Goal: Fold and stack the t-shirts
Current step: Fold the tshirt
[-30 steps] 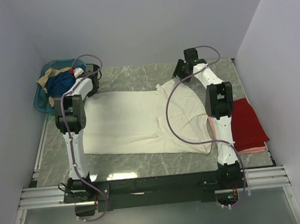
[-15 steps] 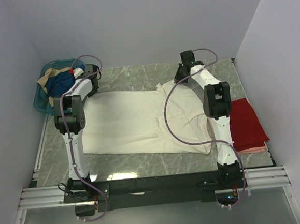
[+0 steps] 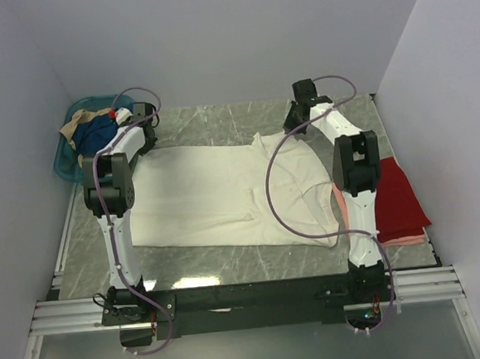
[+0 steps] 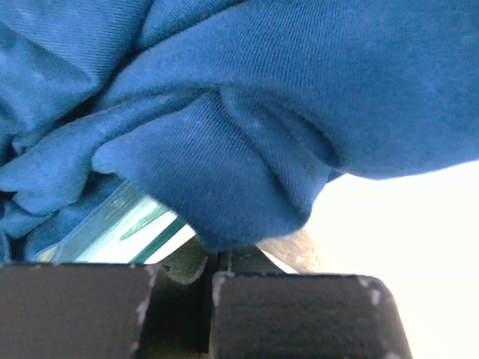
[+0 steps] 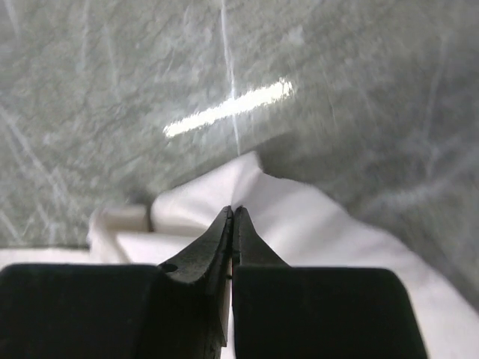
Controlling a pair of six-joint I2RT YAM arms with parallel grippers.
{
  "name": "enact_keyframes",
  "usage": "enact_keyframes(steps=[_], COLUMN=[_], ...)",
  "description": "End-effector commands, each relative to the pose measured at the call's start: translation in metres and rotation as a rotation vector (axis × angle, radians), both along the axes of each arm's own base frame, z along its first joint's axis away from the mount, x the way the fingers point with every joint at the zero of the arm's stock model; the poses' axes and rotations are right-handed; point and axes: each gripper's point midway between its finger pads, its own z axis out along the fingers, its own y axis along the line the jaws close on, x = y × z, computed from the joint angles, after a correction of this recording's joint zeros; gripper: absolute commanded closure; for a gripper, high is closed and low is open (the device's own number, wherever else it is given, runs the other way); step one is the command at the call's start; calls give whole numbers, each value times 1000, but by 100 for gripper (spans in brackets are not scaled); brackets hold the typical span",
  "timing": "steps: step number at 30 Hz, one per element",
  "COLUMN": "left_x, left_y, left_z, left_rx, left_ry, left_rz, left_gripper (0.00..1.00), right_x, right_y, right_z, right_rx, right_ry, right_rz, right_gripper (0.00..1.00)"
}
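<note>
No legible text, label, brand, number or sign in any view.

Surfaces seen plain: cream-white t-shirt (image 3: 216, 194) at centre, red t-shirt (image 3: 398, 200) at right, blue cloth (image 4: 224, 112) at far left.

Near edge: arm bases (image 3: 367, 290) carry tiny coloured specks, too small to read.
</note>
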Motion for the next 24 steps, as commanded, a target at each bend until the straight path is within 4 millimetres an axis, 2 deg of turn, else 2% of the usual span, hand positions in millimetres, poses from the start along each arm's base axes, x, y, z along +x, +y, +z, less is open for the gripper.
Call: enact_keyframes(steps=[1, 3, 4, 5, 7, 8, 10, 11, 12, 13, 14, 15, 16, 17, 18, 19, 20, 21, 22, 23, 24], left_x=[6, 6, 4, 4, 1, 0, -4, -5, -6, -10, -12, -12, -17, -20, -21, -27, -29, -32, -38, -41, -43], left_y=[1, 0, 0, 0, 0, 0, 2, 1, 2, 2, 2, 2, 2, 2, 2, 2, 3, 3, 3, 3, 1], left_z=[45, 54, 53, 59, 63, 65, 63, 68, 69, 65, 72, 73, 74, 75, 75, 74, 74, 74, 74, 74, 74], left_rx=[-8, -10, -13, -15, -15, -13, -14, -17, -18, -17, -21, -23, -27, -29, -32, -39, -40, -41, -50, -56, -64], left_ry=[-93, -111, -111, -124, -128, -131, -126, -135, -138, -128, -143, -152, -151, -155, -159, -157, -159, -159, -163, -164, -169], left_rz=[-18, -20, -23, -22, -19, -19, -15, -13, -13, -11, -7, -4, 0, 3, 8, 15, 21, 25, 36, 38, 39], left_gripper=[99, 99, 99, 99, 99, 99, 99, 99, 99, 99, 99, 99, 99, 99, 99, 99, 99, 99, 99, 99, 99], right_x=[6, -1, -4, -11, -17, -24, -32, -41, -45, -50, -60, -65, -71, -81, -87, -94, -106, -112, -119, -131, -137], right_y=[-11, -13, -12, -13, -15, -16, -17, -19, -23, -24, -26, -27, -27, -26, -26, -28, -30, -31, -32, -34, -34], right_z=[86, 89, 100, 97, 110, 104, 114, 106, 115, 116, 106, 117, 117, 107, 106, 117, 105, 105, 114, 102, 108], right_rx=[-13, -14, -9, -11, -7, -11, -8, -11, -20, -21, -27, -20, -14, -5, -1, 4, 1, 2, 9, 8, 17], right_ry=[-178, -182, -201, -189, -216, -199, -216, -194, -212, -212, -184, -210, -210, -192, -192, -218, -191, -192, -214, -188, -202], right_rz=[-20, -22, -19, -19, -24, -25, -25, -26, -42, -44, -49, -52, -54, -52, -52, -58, -64, -70, -72, -76, -81], right_gripper=[100, 100, 100, 100, 100, 100, 100, 100, 100, 100, 100, 100, 100, 100, 100, 100, 100, 100, 100, 100, 100])
